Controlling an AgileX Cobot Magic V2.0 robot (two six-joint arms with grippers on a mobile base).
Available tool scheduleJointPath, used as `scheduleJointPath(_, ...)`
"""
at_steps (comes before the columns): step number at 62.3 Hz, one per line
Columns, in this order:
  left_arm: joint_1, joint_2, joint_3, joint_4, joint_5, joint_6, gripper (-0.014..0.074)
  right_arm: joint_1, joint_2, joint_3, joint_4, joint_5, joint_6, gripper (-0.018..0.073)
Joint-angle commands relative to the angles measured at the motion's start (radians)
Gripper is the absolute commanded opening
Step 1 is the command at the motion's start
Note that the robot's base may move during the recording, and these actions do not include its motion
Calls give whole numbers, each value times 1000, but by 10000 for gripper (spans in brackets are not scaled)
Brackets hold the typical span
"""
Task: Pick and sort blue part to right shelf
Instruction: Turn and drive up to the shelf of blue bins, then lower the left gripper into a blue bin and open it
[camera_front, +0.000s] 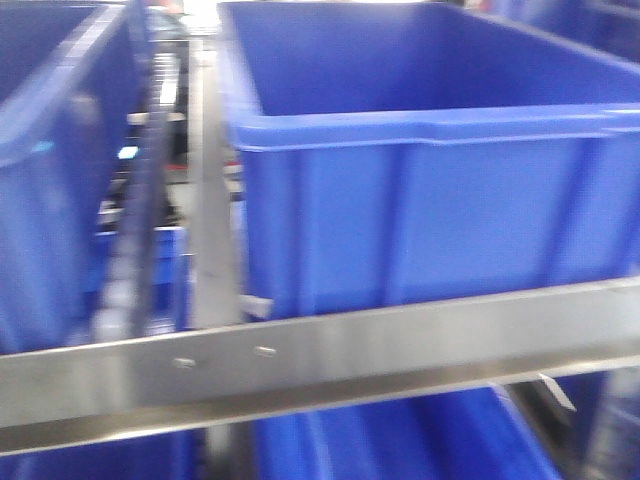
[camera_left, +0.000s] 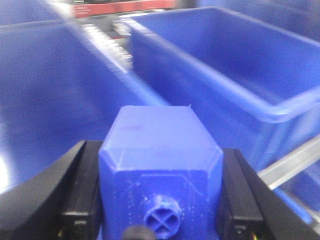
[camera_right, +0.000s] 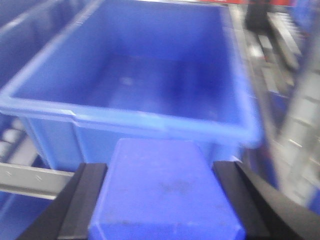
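1. The right shelf (camera_front: 212, 230) fills the front view: a steel frame carrying large open-top blue bins, all somewhat blurred
2. One big blue bin (camera_front: 430, 200) sits on the right just behind the front rail; a second bin (camera_front: 40, 200) stands on the left
3. A metal front rail (camera_front: 400, 345) runs across below the bins, slightly tilted in the view
4. A grey roller track (camera_front: 140, 230) runs back between the two bins
5. The left gripper (camera_left: 160, 175) is clamped on a blue part (camera_left: 157, 135), black fingers (camera_left: 75, 190) pressed to both its sides, held in front of the bins
6. The right gripper (camera_right: 162, 200) clasps a second blue part (camera_right: 160, 185) the same way, just before the bin's near wall
7. A red strip (camera_left: 125, 7) behind the shelf is too blurred to read
8. Two screws (camera_front: 264, 351) sit in the rail
9. A round boss with a cross (camera_left: 161, 220) marks the blue part's near face
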Motion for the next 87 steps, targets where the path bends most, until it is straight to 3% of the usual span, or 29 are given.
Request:
scheduleJointPath(1,-7,15,-26,13,-92,-9,312,-2,15,-29,-20,-90,-6,278)
scheduleJointPath(87,-7,15,-26,9,-100,-9,312,-2,15,-29,-20,-103,-6,278)
